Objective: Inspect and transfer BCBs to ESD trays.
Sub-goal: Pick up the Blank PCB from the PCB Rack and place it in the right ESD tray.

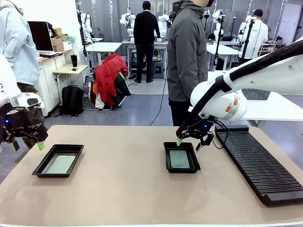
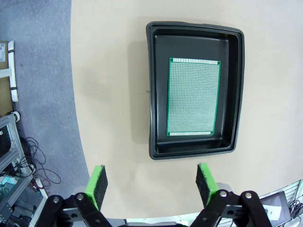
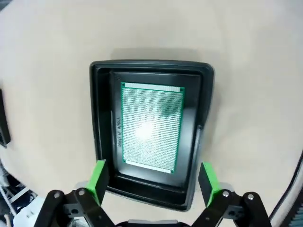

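Observation:
Two black ESD trays lie on the tan table, each with a green BCB flat inside. The left tray holds one board. My left gripper hangs open above the table's left edge, clear of that tray. The right tray holds the other board. Just above its far end, my right gripper stands open with nothing between its green pads.
A long black ribbed rack lies along the table's right side. A person in a grey jacket stands at the far edge. The table's middle and front are bare tan surface.

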`<control>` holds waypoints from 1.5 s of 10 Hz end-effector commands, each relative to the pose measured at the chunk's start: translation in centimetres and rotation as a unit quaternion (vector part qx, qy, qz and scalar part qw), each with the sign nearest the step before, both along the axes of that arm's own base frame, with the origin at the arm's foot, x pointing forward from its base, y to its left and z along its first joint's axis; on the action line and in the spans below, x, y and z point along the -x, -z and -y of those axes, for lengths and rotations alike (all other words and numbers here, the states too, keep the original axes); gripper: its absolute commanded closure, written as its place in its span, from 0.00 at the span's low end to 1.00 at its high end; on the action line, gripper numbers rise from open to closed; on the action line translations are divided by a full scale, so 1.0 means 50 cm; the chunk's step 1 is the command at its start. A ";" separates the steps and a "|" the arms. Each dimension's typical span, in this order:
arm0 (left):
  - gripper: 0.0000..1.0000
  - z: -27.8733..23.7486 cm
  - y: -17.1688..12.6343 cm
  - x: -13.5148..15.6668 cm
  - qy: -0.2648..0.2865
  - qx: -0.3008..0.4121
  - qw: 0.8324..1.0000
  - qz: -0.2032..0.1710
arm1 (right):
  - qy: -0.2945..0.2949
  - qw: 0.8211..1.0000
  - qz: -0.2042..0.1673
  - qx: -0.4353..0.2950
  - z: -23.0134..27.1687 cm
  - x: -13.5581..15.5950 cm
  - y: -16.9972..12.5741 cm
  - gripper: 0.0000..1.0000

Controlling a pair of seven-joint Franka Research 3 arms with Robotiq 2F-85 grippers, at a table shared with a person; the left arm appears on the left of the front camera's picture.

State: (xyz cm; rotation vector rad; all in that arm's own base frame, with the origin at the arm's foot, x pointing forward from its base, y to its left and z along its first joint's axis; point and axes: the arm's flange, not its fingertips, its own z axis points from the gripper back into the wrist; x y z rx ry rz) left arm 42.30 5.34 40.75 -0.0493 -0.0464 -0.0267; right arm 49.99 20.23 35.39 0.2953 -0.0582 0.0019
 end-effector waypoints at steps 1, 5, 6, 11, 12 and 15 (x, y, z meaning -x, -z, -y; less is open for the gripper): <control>0.00 -0.002 0.001 -0.001 0.000 0.002 1.000 0.006 | 0.006 0.999 -0.005 0.045 -0.016 0.011 -0.038 0.00; 0.00 -0.002 0.001 -0.001 0.000 0.002 1.000 0.006 | 0.010 0.995 -0.005 0.095 -0.004 0.030 -0.082 0.00; 0.00 -0.002 0.001 -0.001 0.000 0.002 1.000 0.006 | 0.012 0.995 -0.004 0.100 -0.002 0.031 -0.086 0.00; 0.00 -0.002 0.001 -0.001 0.000 0.002 1.000 0.006 | 0.000 0.997 -0.003 0.082 0.007 0.032 -0.078 0.00; 0.00 -0.002 0.001 -0.001 0.000 0.002 1.000 0.006 | 0.000 0.997 -0.003 0.082 0.007 0.032 -0.078 0.00; 0.00 -0.002 0.001 -0.001 0.000 0.002 1.000 0.006 | 0.000 0.997 -0.003 0.082 0.007 0.032 -0.078 0.00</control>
